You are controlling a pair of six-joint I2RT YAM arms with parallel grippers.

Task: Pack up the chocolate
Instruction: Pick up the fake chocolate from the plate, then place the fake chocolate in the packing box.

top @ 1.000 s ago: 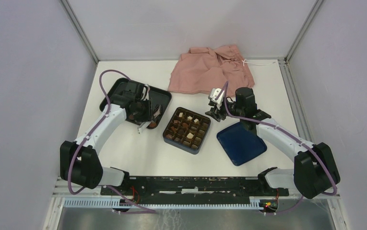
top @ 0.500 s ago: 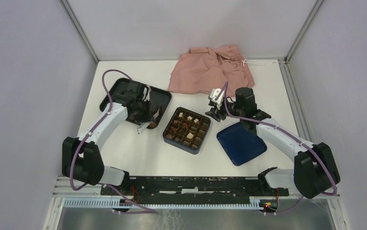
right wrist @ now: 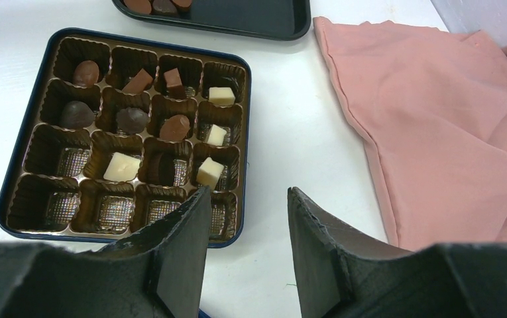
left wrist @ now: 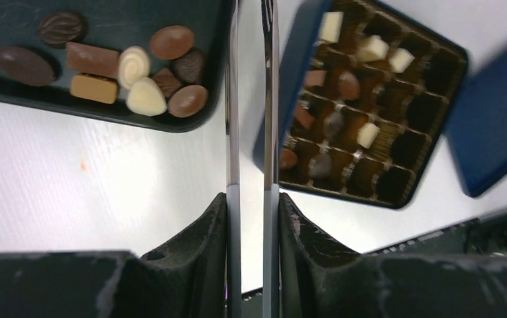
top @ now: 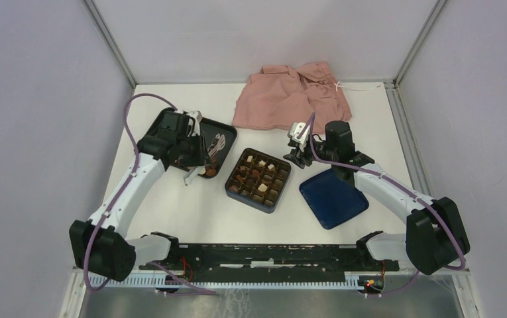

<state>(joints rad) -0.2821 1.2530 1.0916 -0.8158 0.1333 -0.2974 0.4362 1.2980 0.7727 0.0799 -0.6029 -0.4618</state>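
From my station I read the left end effector (left wrist: pixel 250 20) as nearly closed. It holds metal tongs whose two thin arms run parallel with only a slim gap between them. Their tips run off the top of the left wrist view, so I cannot tell whether anything is pinched there. In the top view it hangs over the near edge of the black tray (left wrist: pixel 124 16), on the side toward the dark blue box (right wrist: pixel 50 151).

Part of the chocolate (left wrist: pixel 131 66) lies loose in the tray as a cluster of dark, tan and cream pieces near that edge. The rest sits in the box's brown gridded insert. The two rows farthest from the right wrist camera each hold four pieces, with a white square (right wrist: pixel 221 96) in the end cell. The third row holds two more white squares, and the nearest row is bare.

The right end effector (right wrist: pixel 247 199) is open, and I see nothing between its fingers. It hovers above the white worktop (right wrist: pixel 283 119) just past the box's corner, between the box and the pink shirt (top: pixel 293 99). The box's dark blue lid (top: pixel 333 199) lies flat on the worktop to the right of the box, apart from it and partly under the right arm.
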